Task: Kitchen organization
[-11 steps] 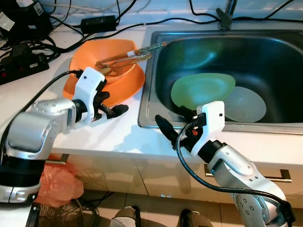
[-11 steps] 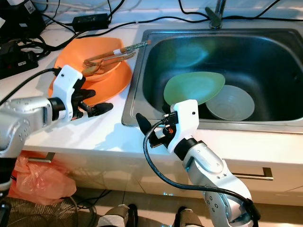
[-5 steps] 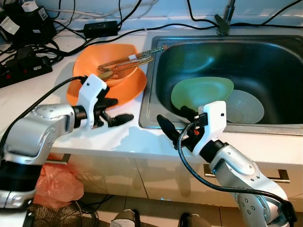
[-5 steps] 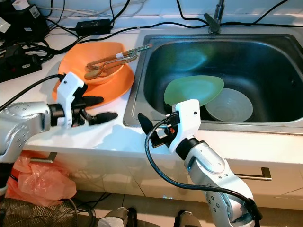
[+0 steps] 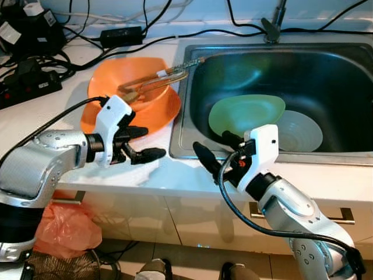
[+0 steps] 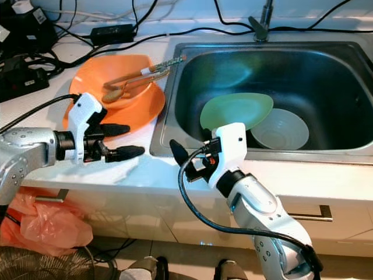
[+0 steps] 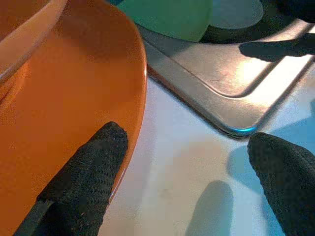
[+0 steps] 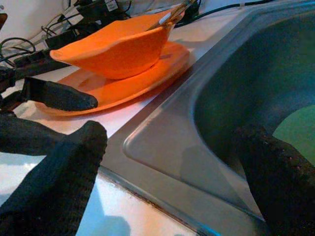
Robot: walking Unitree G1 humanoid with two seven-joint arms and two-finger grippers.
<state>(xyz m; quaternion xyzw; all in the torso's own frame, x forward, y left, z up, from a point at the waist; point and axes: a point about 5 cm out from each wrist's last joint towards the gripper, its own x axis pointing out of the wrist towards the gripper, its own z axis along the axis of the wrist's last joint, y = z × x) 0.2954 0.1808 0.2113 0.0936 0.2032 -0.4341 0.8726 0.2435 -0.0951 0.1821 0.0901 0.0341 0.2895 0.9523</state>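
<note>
Plate [image 5: 154, 111], orange, on desk [image 5: 163, 175] left of sink [image 5: 192, 143], carrying orange bowl [image 5: 125, 73] with tongs [image 5: 154, 79]. Looks stiff, light, slick plastic; stack may slide, so best grip is the near rim. Left tool [image 5: 143, 144] fingers apart at that rim, one above it. Right tool [image 5: 213, 149] spread, empty, over sink's near edge. Green plate [image 5: 245, 114] and clear bowl [image 5: 300, 131] lie in sink.

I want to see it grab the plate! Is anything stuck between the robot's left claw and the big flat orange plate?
Nothing visible. The open left gripper sits right at the flat orange plate's near rim, bare white counter between its fingers.
</note>
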